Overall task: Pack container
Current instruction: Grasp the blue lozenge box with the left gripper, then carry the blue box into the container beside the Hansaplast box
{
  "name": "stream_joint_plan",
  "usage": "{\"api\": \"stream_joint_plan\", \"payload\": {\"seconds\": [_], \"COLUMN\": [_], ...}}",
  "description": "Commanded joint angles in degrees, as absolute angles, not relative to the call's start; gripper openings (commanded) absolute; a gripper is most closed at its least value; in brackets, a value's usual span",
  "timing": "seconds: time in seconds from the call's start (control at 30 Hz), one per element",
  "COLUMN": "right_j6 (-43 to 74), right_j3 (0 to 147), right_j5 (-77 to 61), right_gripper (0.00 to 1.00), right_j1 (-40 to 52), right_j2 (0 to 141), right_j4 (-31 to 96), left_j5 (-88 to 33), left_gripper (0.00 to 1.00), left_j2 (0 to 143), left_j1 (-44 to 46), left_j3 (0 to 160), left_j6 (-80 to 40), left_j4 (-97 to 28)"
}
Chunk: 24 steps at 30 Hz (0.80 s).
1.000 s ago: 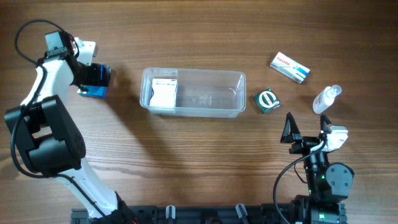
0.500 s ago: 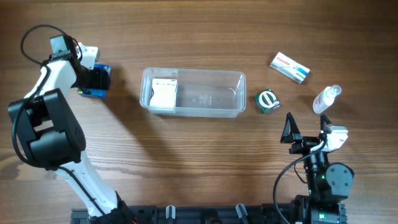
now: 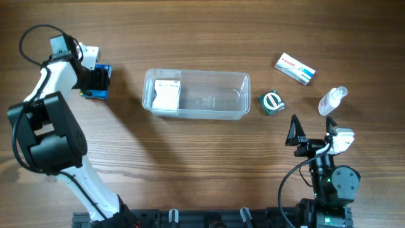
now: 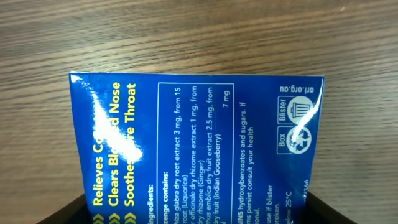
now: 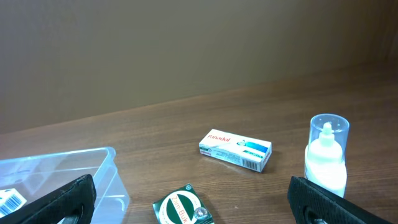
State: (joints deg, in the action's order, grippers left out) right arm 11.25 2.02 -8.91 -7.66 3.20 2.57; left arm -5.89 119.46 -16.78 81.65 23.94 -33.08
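Note:
The clear plastic container (image 3: 212, 96) lies mid-table with a white box (image 3: 168, 95) inside its left end; its corner shows in the right wrist view (image 5: 62, 171). My left gripper (image 3: 95, 78) is at the far left, shut on a blue lozenge box (image 3: 99, 83) that fills the left wrist view (image 4: 196, 143), with a jaw at each of its sides (image 4: 198, 213). My right gripper (image 3: 311, 132) is open and empty near the front right, with its jaws (image 5: 193, 205) wide apart.
A green Zam-Buk box (image 3: 271, 102) (image 5: 183, 206) lies just right of the container. A white and blue box (image 3: 295, 68) (image 5: 235, 149) and a small white bottle (image 3: 332, 100) (image 5: 326, 155) lie at the far right.
My left gripper has moved slightly down and shut on the blue box. The right arm has not moved.

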Motion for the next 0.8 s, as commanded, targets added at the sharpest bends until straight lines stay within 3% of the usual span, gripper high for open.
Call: {"api": "stream_joint_plan", "payload": {"seconds": [0.0, 0.33, 0.77], "right_j6": [10.66, 10.63, 10.66], "right_j3": [1.74, 1.74, 1.74], "right_j5": [-8.58, -8.56, -8.58], "right_gripper": [1.00, 1.00, 1.00], "right_j1": [-7.57, -7.57, -7.57], "right_j2": [3.27, 3.27, 3.27], "right_j4": [2.42, 2.42, 2.42], "left_j5": [-6.39, -6.42, -6.42], "left_gripper": [0.70, 0.72, 0.73], "left_j2": [112.25, 102.78, 85.27], "left_j1": [-15.99, -10.00, 6.70], "left_j3": [81.34, 81.34, 81.34], "left_j6": [19.44, 13.74, -0.82], "left_j4": [-32.97, -38.68, -46.06]}}
